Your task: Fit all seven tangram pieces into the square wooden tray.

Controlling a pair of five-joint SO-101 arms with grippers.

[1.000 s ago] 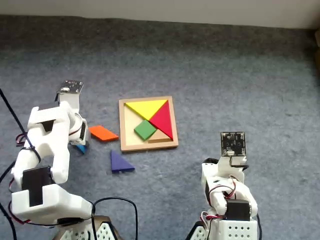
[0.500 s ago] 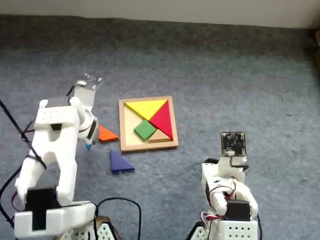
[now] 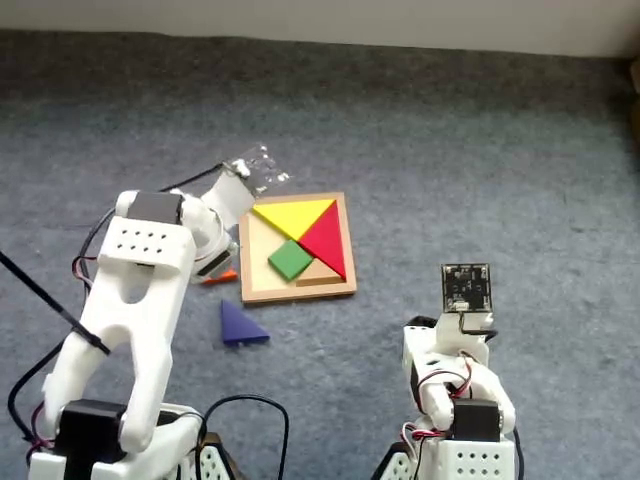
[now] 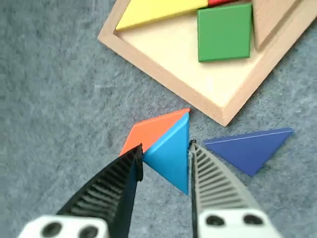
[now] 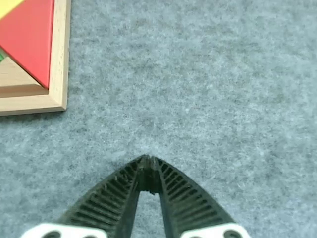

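My left gripper (image 4: 166, 148) is shut on a light blue triangle (image 4: 171, 153), held just above the carpet beside the orange parallelogram (image 4: 151, 130), near a corner of the square wooden tray (image 4: 158, 70). A dark blue triangle (image 4: 247, 148) lies close by on the carpet. In the high view the left arm (image 3: 150, 270) covers its gripper at the tray's (image 3: 297, 294) left side. The tray holds a yellow triangle (image 3: 295, 215), a red triangle (image 3: 328, 243), a green square (image 3: 290, 260) and a tan piece (image 3: 322, 270). My right gripper (image 5: 148, 171) is shut and empty over bare carpet.
The dark blue triangle (image 3: 240, 325) lies in front of the tray's left corner, and an orange sliver (image 3: 222, 275) peeks from under the left arm. The right arm (image 3: 462, 370) stands folded at the front right. Grey carpet surrounds the tray, whose corner (image 5: 59, 49) shows in the right wrist view.
The left arm has swung right from the far left toward the tray's left side, carrying the light blue triangle with it. The right arm has stayed still.
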